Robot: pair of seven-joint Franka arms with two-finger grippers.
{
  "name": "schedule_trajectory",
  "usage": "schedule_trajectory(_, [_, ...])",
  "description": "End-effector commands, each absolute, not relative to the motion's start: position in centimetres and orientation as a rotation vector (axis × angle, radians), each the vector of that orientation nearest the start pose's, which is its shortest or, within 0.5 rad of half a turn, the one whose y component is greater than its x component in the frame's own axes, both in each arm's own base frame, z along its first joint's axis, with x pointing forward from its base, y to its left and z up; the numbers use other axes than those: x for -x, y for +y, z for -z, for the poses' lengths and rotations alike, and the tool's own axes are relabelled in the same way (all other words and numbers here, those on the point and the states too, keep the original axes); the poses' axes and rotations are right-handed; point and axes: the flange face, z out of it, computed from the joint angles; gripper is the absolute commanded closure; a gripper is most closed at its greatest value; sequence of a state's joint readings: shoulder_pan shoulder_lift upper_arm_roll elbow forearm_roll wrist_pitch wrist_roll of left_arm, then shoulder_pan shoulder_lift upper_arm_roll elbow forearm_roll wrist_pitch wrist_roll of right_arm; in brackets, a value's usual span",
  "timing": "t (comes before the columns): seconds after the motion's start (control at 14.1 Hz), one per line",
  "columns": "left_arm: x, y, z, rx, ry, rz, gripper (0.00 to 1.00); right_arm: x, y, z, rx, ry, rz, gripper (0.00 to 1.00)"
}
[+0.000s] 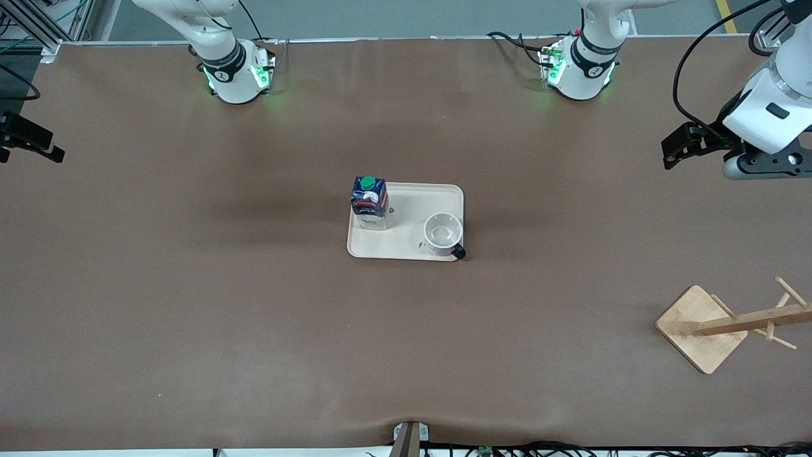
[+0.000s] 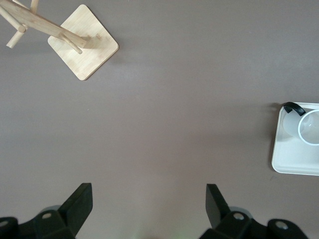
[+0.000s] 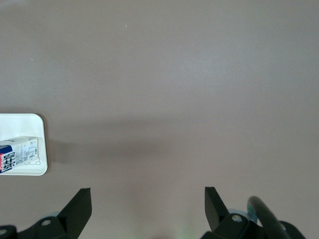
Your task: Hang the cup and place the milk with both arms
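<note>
Left wrist view gives you the left gripper (image 2: 147,206) with both fingers (image 2: 79,201) spread wide, nothing between them, only bare brown table (image 2: 189,99) under it. Right wrist view: same story, right gripper (image 3: 147,206) fingers (image 3: 79,204) wide apart and empty over bare table.

Front view: you see the left gripper (image 1: 682,146) hanging over the left arm's end of the table, well apart from the tray. The right gripper (image 1: 28,139) only pokes in at the right arm's end, also well apart from it. Both arms wait.

The milk carton (image 1: 369,202) stands upright on the cream tray (image 1: 406,247) at mid-table, in the corner toward the right arm's end, farther from the front camera. Green cap on top, dark blue body, red label; the writing is too small for you to read in the front view. The right wrist view shows a whitish side of the carton with print and a small drawing, also unreadable.

The white cup (image 1: 443,231) sits mouth up on the same tray, toward the left arm's end and nearer the front camera than the milk, black handle at the tray's edge.

The wooden mug rack (image 1: 723,327) stands on its square base near the left arm's end, nearer the front camera than the tray. Only the left wrist view also catches it, and nothing lies between rack and tray.
</note>
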State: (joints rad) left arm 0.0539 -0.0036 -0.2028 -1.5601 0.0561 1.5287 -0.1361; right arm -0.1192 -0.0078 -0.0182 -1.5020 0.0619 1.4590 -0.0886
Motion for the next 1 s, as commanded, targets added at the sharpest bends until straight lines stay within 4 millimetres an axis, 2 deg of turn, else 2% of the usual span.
schedule_trajectory(0.0, [-54.2, -7.5, -63.2, 3.075, 0.025, -0.012, 0.00, -53.3, -6.2, -65.5, 3.063, 0.075, -0.049, 0.00])
schedule_trajectory(0.07, [-54.3, -7.5, -63.1, 3.075, 0.023, -0.014, 0.00, -53.3, -5.5, -65.6, 3.068, 0.083, -0.049, 0.00])
schedule_trajectory(0.36, [-54.5, -7.8, -63.4, 3.076, 0.030, -0.004, 0.00, -53.3, -5.4, -65.5, 3.074, 0.124, -0.059, 0.00])
schedule_trajectory(0.5, [-54.6, -8.6, -62.1, 3.070, 0.049, -0.063, 0.00, -53.4, -4.4, -65.5, 3.102, 0.094, -0.059, 0.00])
schedule_trajectory(0.78, [-55.1, -10.2, -60.0, 3.082, 0.021, -0.128, 0.00, -52.9, -4.8, -65.1, 3.118, 0.124, -0.085, 0.00])
schedule_trajectory(0.92, [-54.8, -13.1, -58.5, 3.071, -0.069, -0.162, 0.00, -53.4, -5.4, -64.9, 3.114, 0.135, -0.082, 0.00])
